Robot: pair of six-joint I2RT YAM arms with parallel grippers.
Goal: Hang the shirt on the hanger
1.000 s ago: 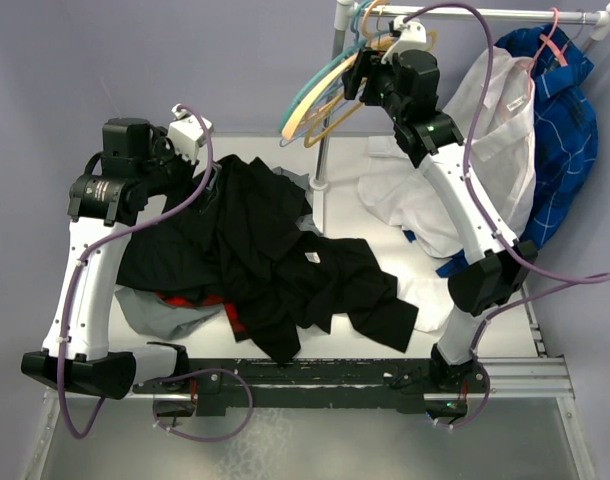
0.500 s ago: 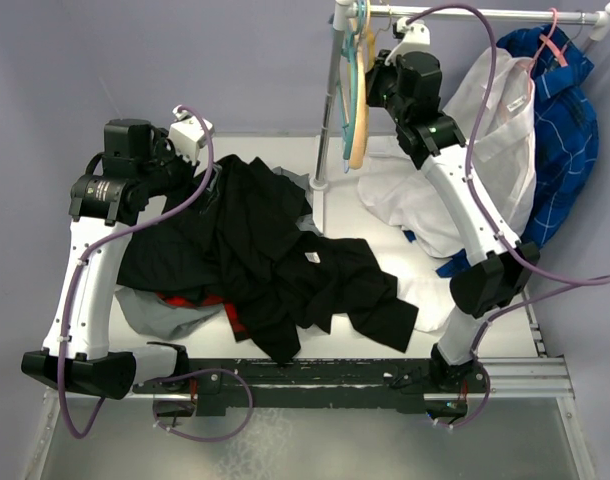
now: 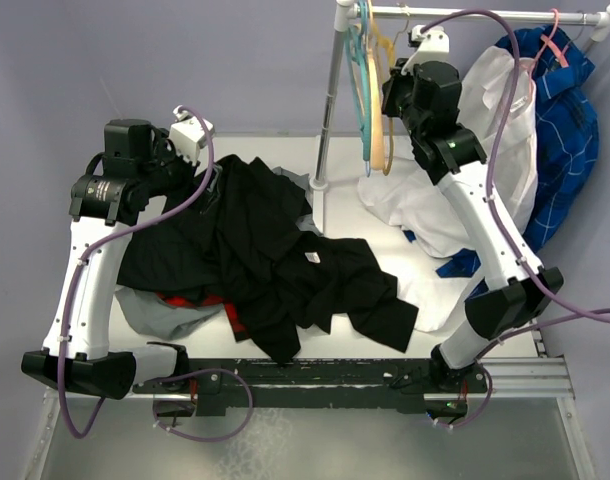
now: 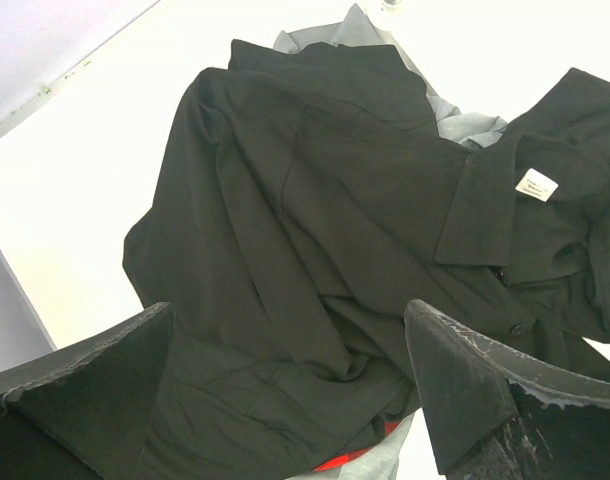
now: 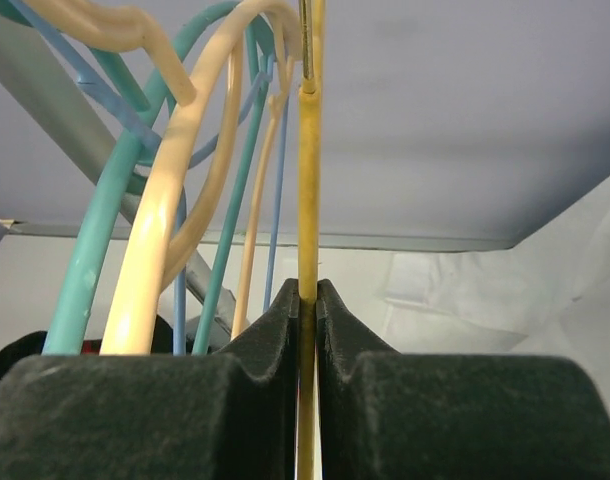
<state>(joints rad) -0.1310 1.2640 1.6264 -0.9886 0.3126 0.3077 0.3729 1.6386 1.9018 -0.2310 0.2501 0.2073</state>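
Pinches the thin yellow-orange triangular hanger (image 5: 308,200) between the closed fingers of the right gripper (image 5: 307,300), up at the metal rail (image 3: 485,14), beside a teal hanger (image 5: 95,240) and a pale peach hanger (image 5: 160,230). Holds the left gripper (image 4: 288,308) spread wide above the large black soft-fabric collared shirt (image 4: 315,220), crumpled on the white table (image 4: 95,150).

shirt (image 3: 275,260): logged plain black, white neck label (image 4: 536,184). hanger (image 5: 307,200): yellow-orange. Neighbours noted as teal hanger (image 5: 95,240) and pale peach hanger (image 5: 150,235). White shirt (image 3: 505,120) hung beside blue checked garment (image 3: 565,120), pale lines. Grey fabric (image 3: 160,312) and red fabric (image 3: 190,298) seen under the black.
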